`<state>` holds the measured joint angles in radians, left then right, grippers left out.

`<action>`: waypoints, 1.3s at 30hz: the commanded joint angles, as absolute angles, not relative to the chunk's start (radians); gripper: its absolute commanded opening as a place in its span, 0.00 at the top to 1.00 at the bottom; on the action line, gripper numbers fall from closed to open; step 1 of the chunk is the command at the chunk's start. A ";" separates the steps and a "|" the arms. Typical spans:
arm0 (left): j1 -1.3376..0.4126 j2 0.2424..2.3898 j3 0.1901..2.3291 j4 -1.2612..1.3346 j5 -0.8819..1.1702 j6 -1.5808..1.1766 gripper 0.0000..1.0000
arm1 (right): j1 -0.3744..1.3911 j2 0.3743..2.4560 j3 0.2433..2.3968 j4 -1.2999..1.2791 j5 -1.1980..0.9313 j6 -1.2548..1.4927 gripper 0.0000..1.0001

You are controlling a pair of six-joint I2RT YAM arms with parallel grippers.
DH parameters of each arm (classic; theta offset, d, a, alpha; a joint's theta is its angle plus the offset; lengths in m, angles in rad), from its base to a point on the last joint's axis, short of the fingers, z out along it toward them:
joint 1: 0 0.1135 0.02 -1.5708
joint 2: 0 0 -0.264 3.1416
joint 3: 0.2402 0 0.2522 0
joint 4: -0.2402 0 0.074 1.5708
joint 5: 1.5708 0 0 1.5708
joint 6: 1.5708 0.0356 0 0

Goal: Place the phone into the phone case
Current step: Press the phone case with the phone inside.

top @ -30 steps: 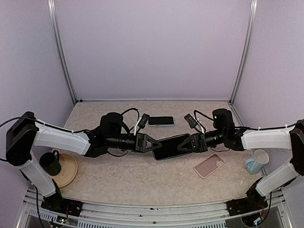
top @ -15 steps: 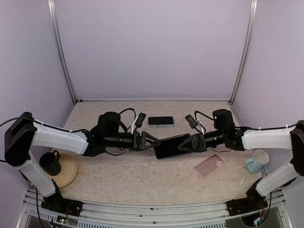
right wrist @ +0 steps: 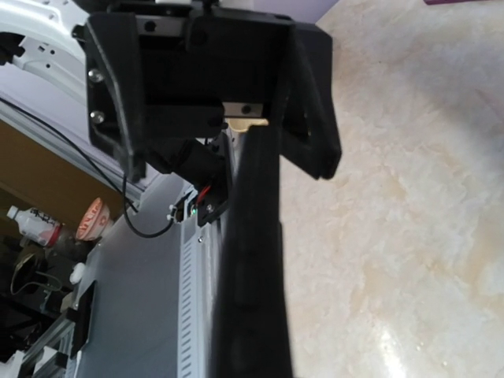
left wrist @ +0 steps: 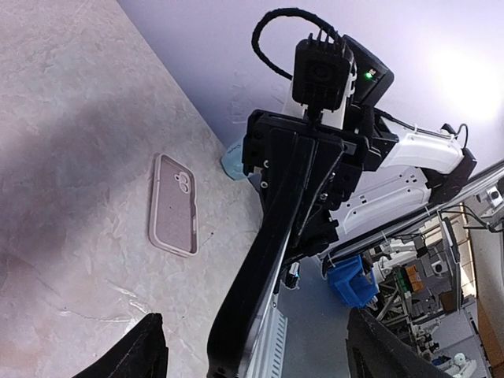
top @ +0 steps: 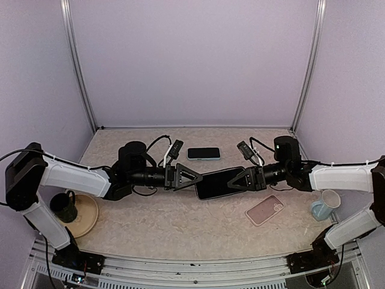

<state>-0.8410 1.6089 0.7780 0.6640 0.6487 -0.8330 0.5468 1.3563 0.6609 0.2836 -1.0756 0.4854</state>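
now my right claw (top: 234, 182) is pinching the flat black phone (top: 215, 185) mid-worktop, my left claw (top: 197, 179) is gaping around its far end, pink phone case (top: 264, 209) lying toward the right edge.

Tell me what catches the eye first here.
A black phone is held above the middle of the table, clamped by the right fingers, with the left fingers spread open around its other end. Nearer the right arm, an empty pink phone case lies flat on the table.
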 commanded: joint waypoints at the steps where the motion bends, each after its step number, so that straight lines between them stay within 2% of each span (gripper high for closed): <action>1: -0.847 1.610 0.759 0.756 0.700 -0.856 0.24 | 0.541 1.309 0.659 0.385 -1.118 0.507 0.96; 10: -0.878 1.631 0.766 0.780 0.718 -0.853 0.34 | 0.540 1.323 0.660 0.422 -1.121 0.532 0.96; 16: -0.885 1.642 0.766 0.795 0.726 -0.857 0.52 | 0.536 1.315 0.644 0.429 -1.106 0.532 0.96; 24: -0.891 1.653 0.762 0.797 0.720 -0.860 0.70 | 0.522 1.315 0.634 0.423 -1.083 0.527 0.96; 30: -0.882 1.661 0.769 0.746 0.678 -0.862 0.89 | 0.522 1.335 0.648 0.363 -1.035 0.494 0.97; 36: -0.874 1.674 0.778 0.715 0.635 -0.885 1.00 | 0.522 1.336 0.651 0.320 -0.982 0.461 0.97; 39: -0.871 1.685 0.779 0.733 0.635 -0.907 1.00 | 0.522 1.327 0.651 0.299 -0.949 0.438 0.97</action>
<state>-0.8768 1.6646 0.7658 0.7464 0.6720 -0.8413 0.5346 1.3407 0.6399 0.3180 -1.0763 0.5137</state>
